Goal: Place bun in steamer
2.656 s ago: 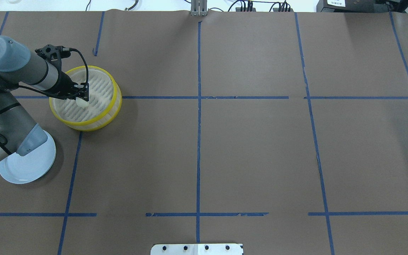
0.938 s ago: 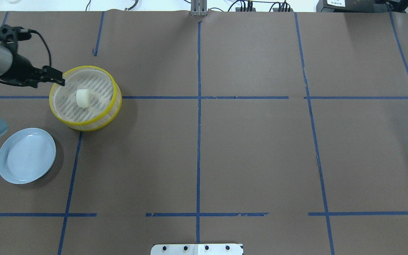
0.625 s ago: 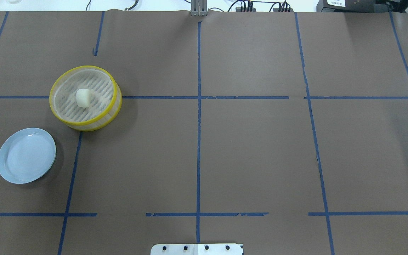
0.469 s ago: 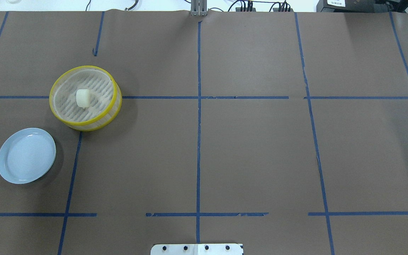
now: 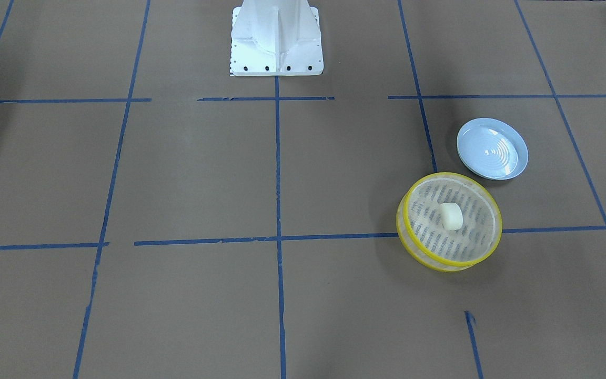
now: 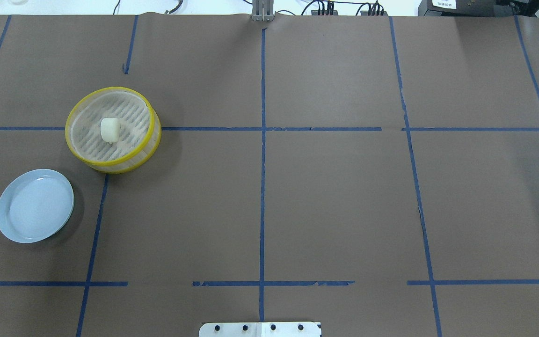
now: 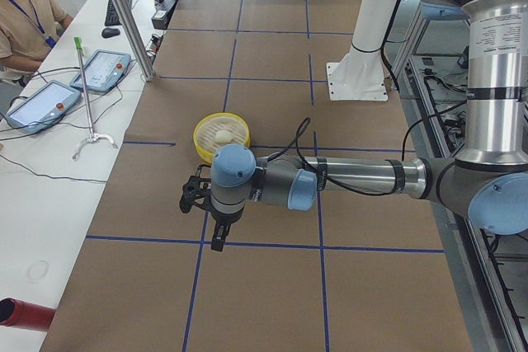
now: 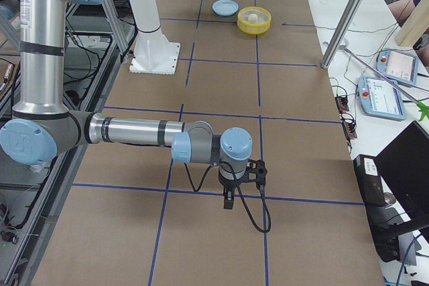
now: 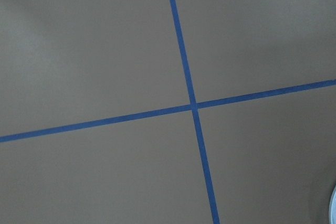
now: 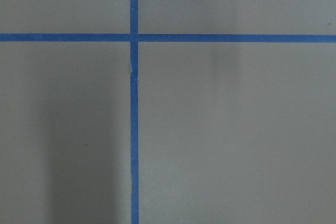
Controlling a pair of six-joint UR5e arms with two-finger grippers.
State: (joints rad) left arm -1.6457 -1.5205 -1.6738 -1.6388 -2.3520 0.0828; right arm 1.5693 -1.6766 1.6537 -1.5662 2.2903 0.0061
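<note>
A stubby cream-white bun (image 6: 109, 129) is seen lying in the steamer (image 6: 134, 159), just nine o'clock of centre, untouched. The opening of the left gripper (image 7: 218, 241) and right gripper (image 8: 229, 202) cannot be told

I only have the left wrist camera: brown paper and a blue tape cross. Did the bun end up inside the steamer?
Observer: Yes. The bun sits on the slotted floor of the steamer, near its middle.
Operator: Is anything touching it?
Observer: No. The left gripper hangs away from the steamer, toward the table's left end. I cannot tell whether it is open or shut.
Operator: Where is the plate?
Observer: The blue plate lies beside the steamer, not touching it.
</note>
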